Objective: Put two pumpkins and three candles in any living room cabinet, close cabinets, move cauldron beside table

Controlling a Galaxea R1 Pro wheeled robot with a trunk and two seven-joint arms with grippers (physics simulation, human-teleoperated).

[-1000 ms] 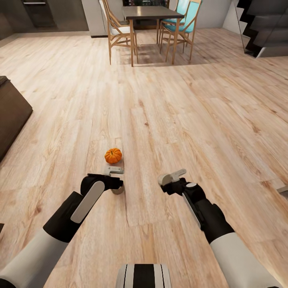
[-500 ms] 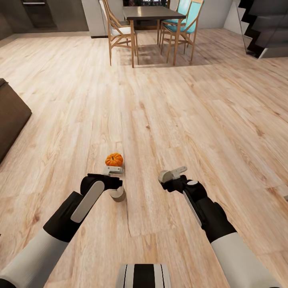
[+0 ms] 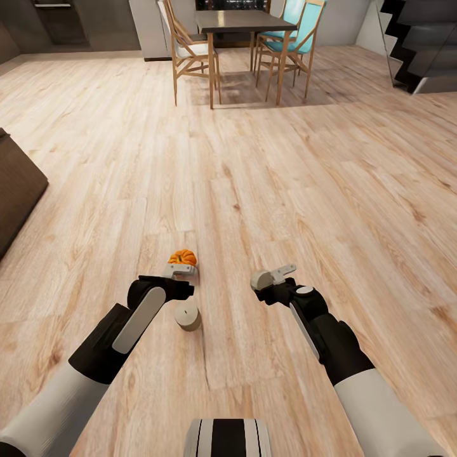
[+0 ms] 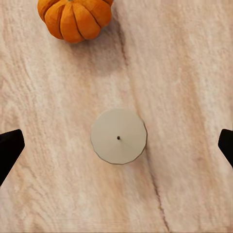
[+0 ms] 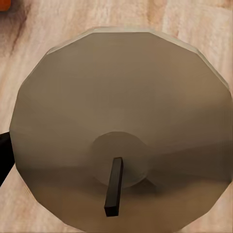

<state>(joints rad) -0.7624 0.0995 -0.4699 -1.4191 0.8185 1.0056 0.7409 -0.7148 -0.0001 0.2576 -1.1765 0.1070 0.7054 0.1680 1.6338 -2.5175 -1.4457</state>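
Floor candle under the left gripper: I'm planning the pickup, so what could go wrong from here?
1. The pumpkin lies close beside the floor candle; the left gripper, jaws open wide, could nudge it on the way down and it may roll.
2. The floor candle is short and round, so an off-centre close might tip it.
3. The right gripper carries the held candle; a jolt could loosen it.

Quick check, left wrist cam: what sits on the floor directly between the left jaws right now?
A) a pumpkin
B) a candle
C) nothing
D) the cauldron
B. In the left wrist view a round beige candle with a dark wick dot stands centred between the open left jaws, while the pumpkin lies off to one side, apart from it.
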